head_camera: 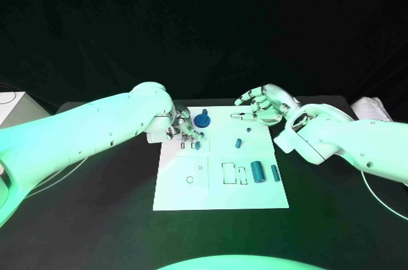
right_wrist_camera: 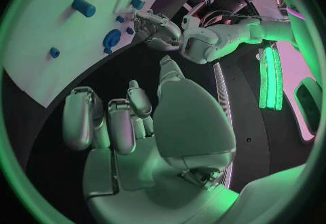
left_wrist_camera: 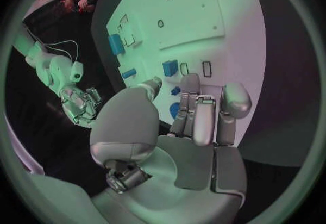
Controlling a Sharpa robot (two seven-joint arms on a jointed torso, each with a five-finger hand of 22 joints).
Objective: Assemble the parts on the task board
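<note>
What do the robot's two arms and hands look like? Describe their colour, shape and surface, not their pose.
Both arms are smooth, rounded white shells, thick and tube-like. The left hand and the right hand are silver metal with many jointed fingers. Seen from the wrists, the fingers end in rounded, smooth pads, and each palm is a broad, domed grey plate. No markings are legible.

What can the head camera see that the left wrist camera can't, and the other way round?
Head view: the robot's long white left arm and the whole white rectangular task board, edge to edge. Left wrist view: the silver left hand from its palm side, close up. Both: the big blue cylinder part, the round blue gear-like part and the silver right hand.
</note>
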